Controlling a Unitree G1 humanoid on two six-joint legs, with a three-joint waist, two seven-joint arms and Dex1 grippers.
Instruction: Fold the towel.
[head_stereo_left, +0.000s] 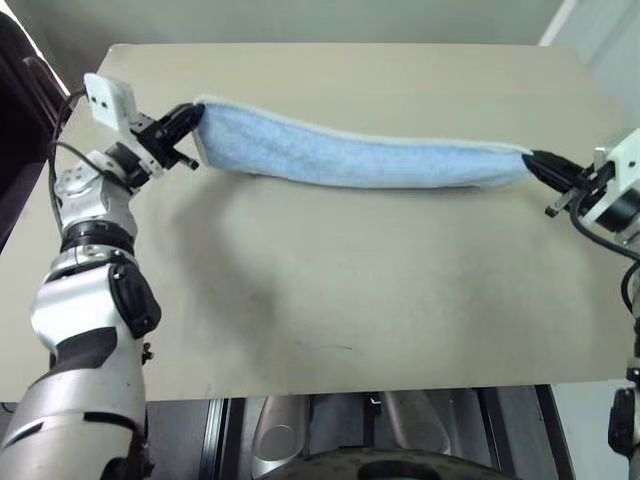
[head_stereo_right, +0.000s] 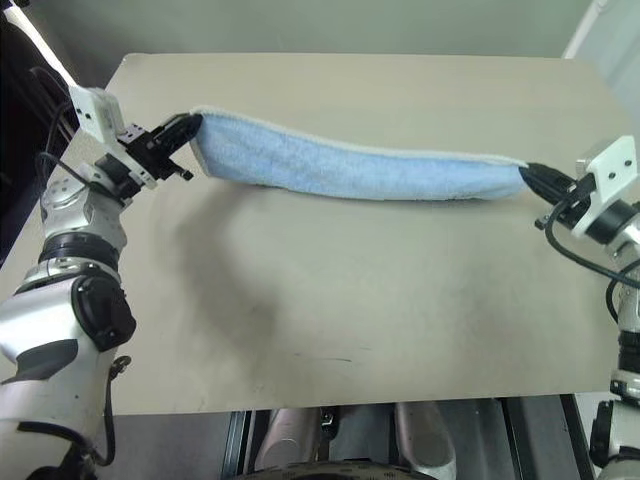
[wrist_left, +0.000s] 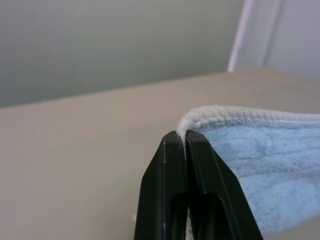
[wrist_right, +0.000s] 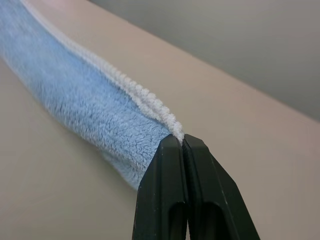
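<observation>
Towel (head_stereo_left: 370, 158) is strung between both grippers, long axis running left-to-right across the upper half of the head views, sagging slightly in the middle. It reads as already doubled over: whitish hem edges run together along the top, blue terry hanging below.

Left gripper (head_stereo_left: 192, 122) sits at upper left of the frame, fingers pinched tight on the towel's left end; the left wrist view shows the hem corner clamped right at the fingertips (wrist_left: 182, 142). Right gripper (head_stereo_left: 537, 160) sits at the right edge, mid-height, likewise clamped on the opposite end, hem caught between the tips in the right wrist view.

So each arm owns one end, neither is nearer to the whole. The towel lies inward from each gripper, toward frame centre.

Table (head_stereo_left: 330, 300) is below the hanging span. Can't tell whether the lower edge touches it; the shadow underneath suggests it's just above or barely brushing.

My read: next move is lowering it flat, then bringing one end across to the other. Both hands need to stay level so the hems stay aligned.
</observation>
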